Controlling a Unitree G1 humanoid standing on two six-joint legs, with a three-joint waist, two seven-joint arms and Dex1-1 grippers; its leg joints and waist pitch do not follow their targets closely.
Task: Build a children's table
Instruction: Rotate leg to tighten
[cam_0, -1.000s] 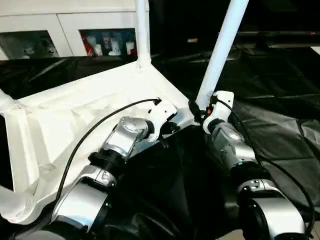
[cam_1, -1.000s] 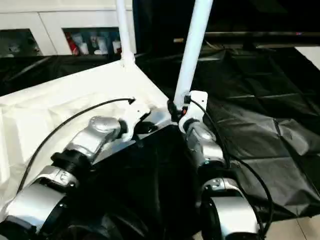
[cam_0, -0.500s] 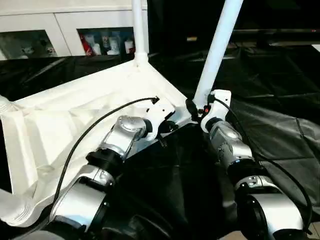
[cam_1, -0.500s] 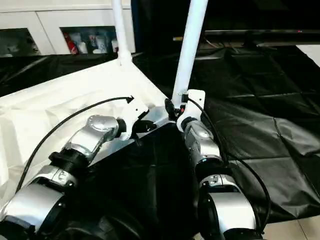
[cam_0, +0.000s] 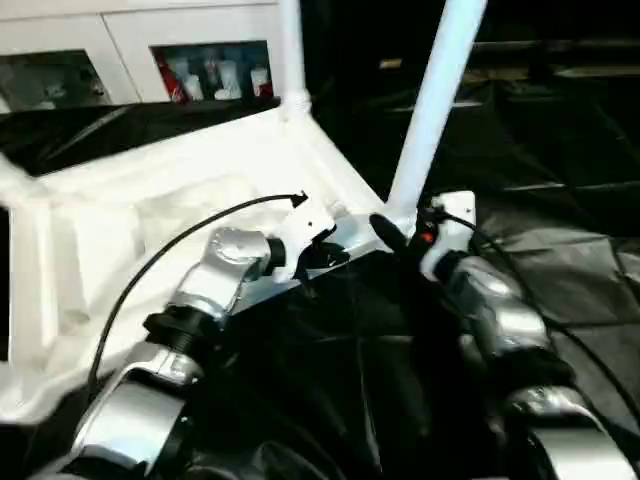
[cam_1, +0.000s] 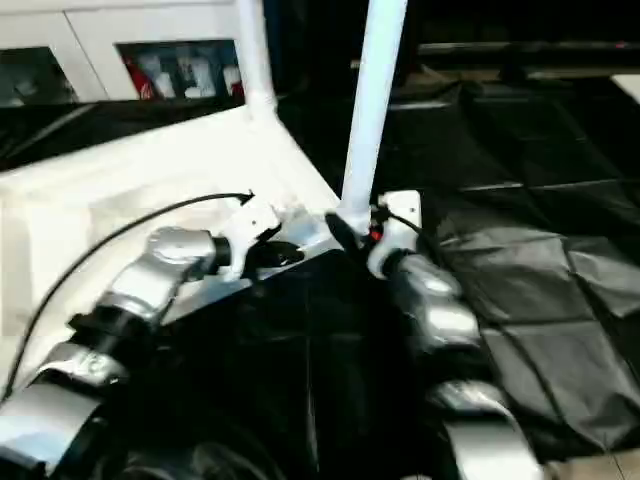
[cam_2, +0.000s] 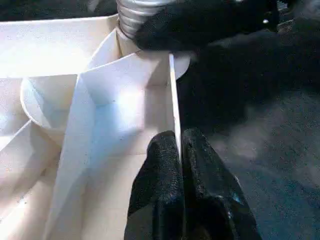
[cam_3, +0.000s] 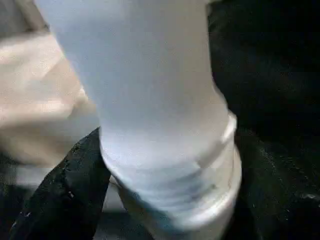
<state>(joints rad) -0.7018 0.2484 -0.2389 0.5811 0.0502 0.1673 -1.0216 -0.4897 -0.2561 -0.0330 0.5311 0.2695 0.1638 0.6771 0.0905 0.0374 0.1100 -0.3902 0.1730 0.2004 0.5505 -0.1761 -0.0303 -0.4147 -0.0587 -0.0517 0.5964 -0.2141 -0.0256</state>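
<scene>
The small all-white plastic children's table (cam_0: 150, 220) lies upside down across the left of the frame on black sheeting (cam_0: 570, 200). At least three round tapered legs (cam_0: 440, 90) already stand upright. The left pincer (cam_2: 176, 165) pinches the rim; whether the right pincer (cam_0: 400, 232) grips the near leg's base, I cannot tell.

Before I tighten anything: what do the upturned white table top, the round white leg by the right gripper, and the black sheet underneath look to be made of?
White table top: looks like moulded plastic, matt; thin ribs and rim on its underside.
Round white leg: likely the same plastic, smooth with a slight sheen; ridged threads at its base.
Black sheet: thin plastic film or coated cloth, glossy; it creases and reflects light. Which of the two is unclear.
</scene>
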